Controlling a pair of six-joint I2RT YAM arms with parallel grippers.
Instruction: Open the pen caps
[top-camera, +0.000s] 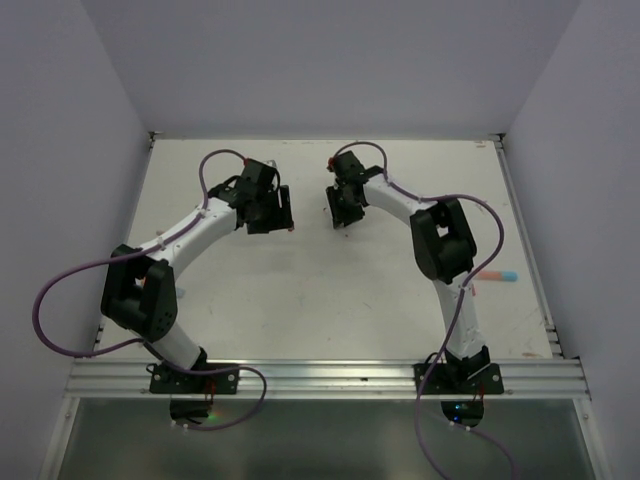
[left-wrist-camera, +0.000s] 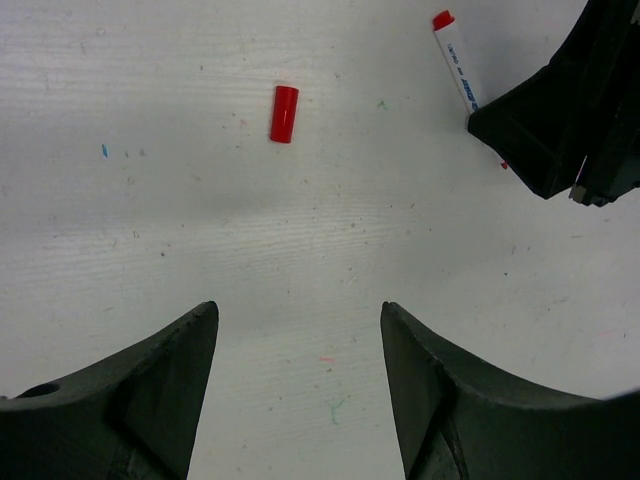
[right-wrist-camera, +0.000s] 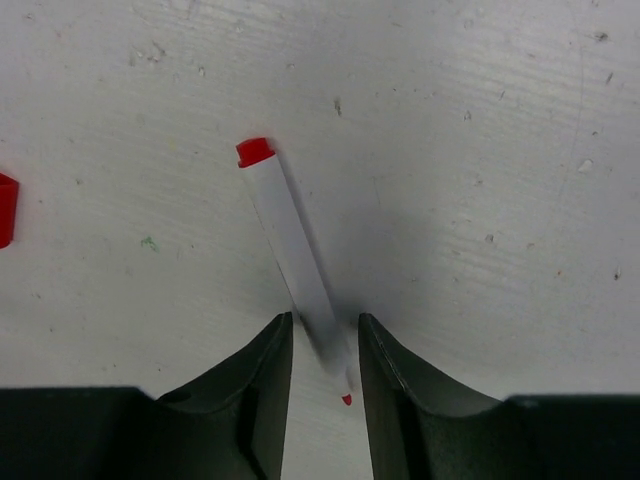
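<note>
A loose red pen cap (left-wrist-camera: 284, 113) lies on the white table ahead of my left gripper (left-wrist-camera: 298, 308), which hangs open over bare table with nothing between its fingers. A white pen (right-wrist-camera: 290, 240) with a red end plug (right-wrist-camera: 255, 152) lies uncapped, its red tip (right-wrist-camera: 347, 399) showing. My right gripper (right-wrist-camera: 325, 318) straddles the pen's tip end, jaws narrow, with a slight gap on each side. The same pen (left-wrist-camera: 455, 60) appears in the left wrist view, running under the right gripper's black body (left-wrist-camera: 570, 110). The red cap (right-wrist-camera: 5, 208) shows at the right wrist view's left edge.
In the top view both grippers (top-camera: 283, 215) (top-camera: 340, 212) meet at the table's far middle. Another pen with a blue cap (top-camera: 497, 274) lies near the right edge, beside the right arm's elbow. Walls enclose the table on three sides.
</note>
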